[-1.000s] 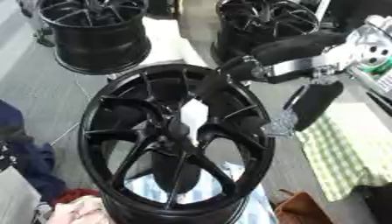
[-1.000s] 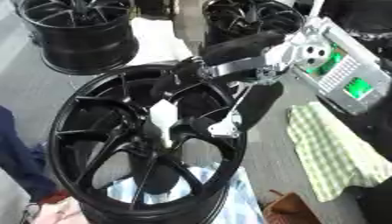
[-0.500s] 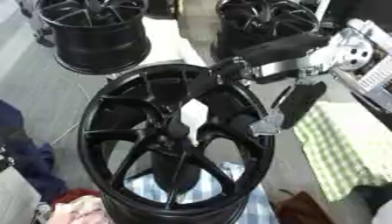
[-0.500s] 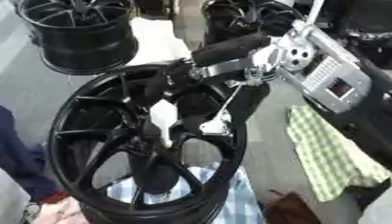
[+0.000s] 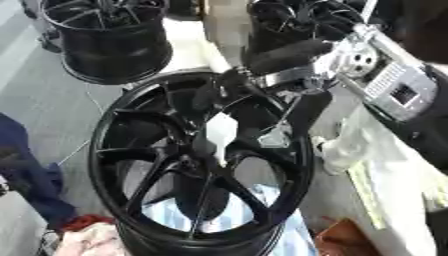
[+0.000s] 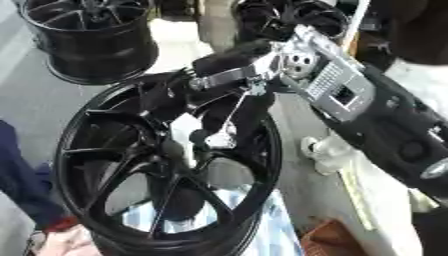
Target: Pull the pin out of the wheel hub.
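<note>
A big black spoked wheel hub (image 5: 131,130) lies tilted in the middle of both views. At its centre shows a white patch (image 5: 219,132), with a small dark knob (image 6: 199,135) beside it; I cannot make out the pin itself. My right arm comes in from the upper right, its silver wrist (image 5: 354,57) above the rim. My right hand (image 5: 229,86) is black and blurred, and reaches down over the upper spokes toward the centre. A thin line (image 6: 234,112) runs from the wrist down to a small silvery piece (image 5: 276,137) inside the wheel. My left hand does not show.
Two more black wheels stand at the back, one at the left (image 5: 109,40) and one at the right (image 5: 297,20). A pale checked cloth (image 5: 385,190) lies to the right, a blue striped cloth (image 5: 262,220) under the hub. Dark blue clothing (image 5: 26,170) shows at the left edge.
My right arm has swung left and further over the wheel, and the hand now reaches past the upper rim toward the centre. The rest of the picture has stayed in place, so the head kept still.
</note>
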